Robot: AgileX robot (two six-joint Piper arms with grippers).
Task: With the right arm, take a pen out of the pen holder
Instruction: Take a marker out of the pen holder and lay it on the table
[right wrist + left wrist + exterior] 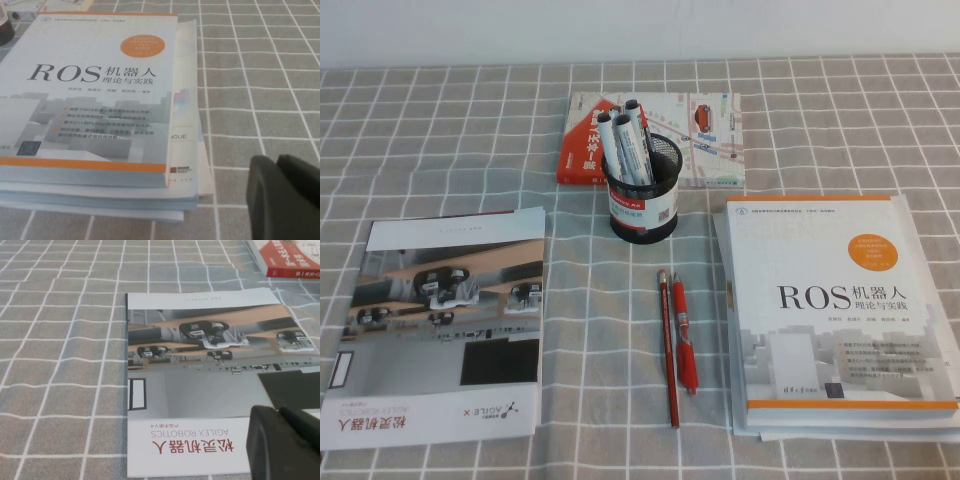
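Item count:

- Pen holder (643, 195): one, black mesh.
- Markers (621, 150) standing in the pen holder: three.
- Writing tools lying on the cloth: two, namely one red pen (684, 335) and one red pencil (668, 350).
- Printed items: one ROS book (835, 300) topping a stack of at least two further booklets (exact number could not be told), one brochure (445, 320), and one red book (582, 145) behind the pen holder.
- Checked cloth (600, 330): one.
- Grippers: two, the left gripper (278, 411) over the brochure and the right gripper (276, 159) beside the stack.
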